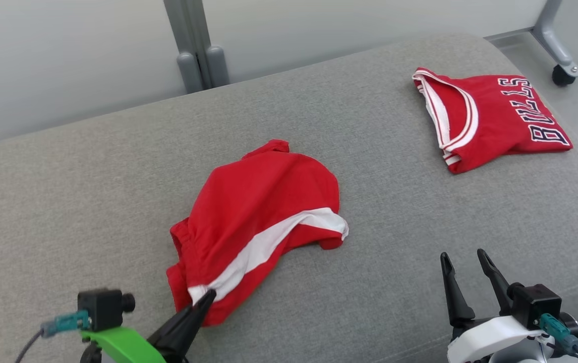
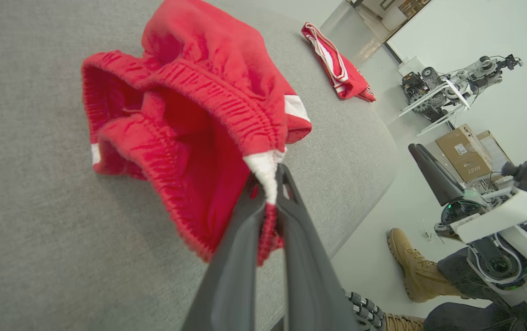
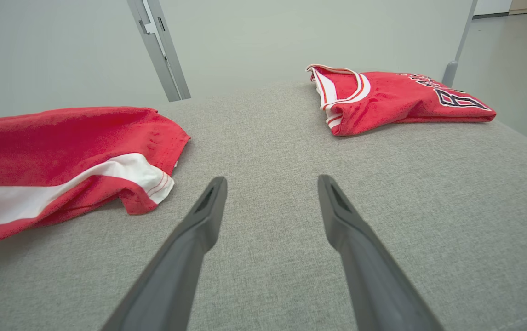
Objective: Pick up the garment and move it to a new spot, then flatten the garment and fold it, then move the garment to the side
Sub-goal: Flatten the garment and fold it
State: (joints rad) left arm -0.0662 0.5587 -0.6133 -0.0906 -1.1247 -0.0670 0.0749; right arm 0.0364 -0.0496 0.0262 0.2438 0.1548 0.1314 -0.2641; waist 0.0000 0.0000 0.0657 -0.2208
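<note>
Red shorts [image 1: 264, 212] with a white side stripe are found crumpled at mid-width of the grey fabric cushion [image 1: 92, 176], reaching towards its near edge. The waistband end of the white stripe is clamped by the left tool [image 1: 206, 297], whose jaws are closed tight on the fabric near the near edge. The right tool [image 1: 465, 269] is held wide open and empty above the near right part of the cushion, apart from the shorts. A folded red Bulls jersey [image 1: 496, 116] is noted at the far right corner.
</note>
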